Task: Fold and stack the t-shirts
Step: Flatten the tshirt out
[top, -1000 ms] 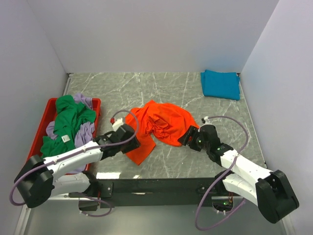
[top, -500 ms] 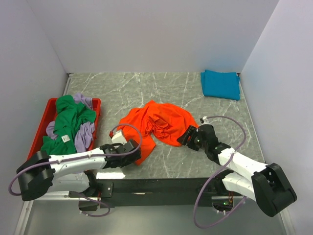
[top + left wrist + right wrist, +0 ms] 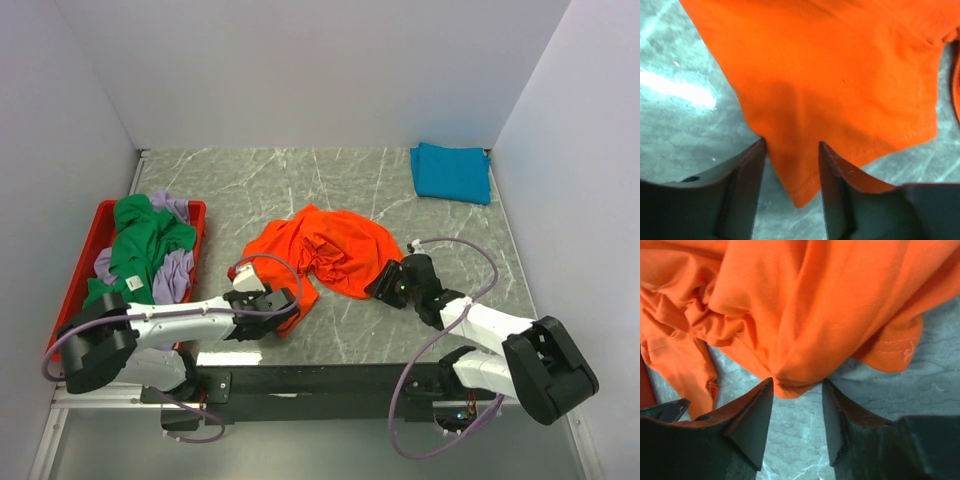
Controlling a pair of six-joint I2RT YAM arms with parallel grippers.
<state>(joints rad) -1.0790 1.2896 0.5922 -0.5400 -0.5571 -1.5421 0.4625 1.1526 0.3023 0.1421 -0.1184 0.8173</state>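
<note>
Top external view: grey marbled worktop fills most of the frame, white walls on three sides. Orange t-shirt is the biggest item. It sits crumpled and unfolded about mid-worktop, with one flap trailing toward 7 o'clock. Red tray is at 9 o'clock against the left wall. In the tray, a green t-shirt is heaped on top, white label showing. A lavender t-shirt pokes out at the heap's 12 and 4 o'clock sides. Teal-blue t-shirt is folded flat in the far corner at about 1 o'clock, well apart from everything else.

Left hand is low at the orange t-shirt's 7 o'clock corner. Right hand is at the t-shirt's 4 o'clock edge. Both arms reach in from the near edge.

Left wrist view: left hand is released, jaws parted. The hemmed corner of the orange t-shirt lies flat between the two fingers, with cloth reaching both inner faces. The corner tip points toward 6 o'clock with worktop showing around it. No clamp visible.

Right wrist view: right hand is released too, jaws parted. A bunched fold of the orange t-shirt comes down to a point right at the gap between the fingertips. Bare worktop shows between the fingers below that point. A stitched hem lies at 3 o'clock, more wrinkles at 9 o'clock.
</note>
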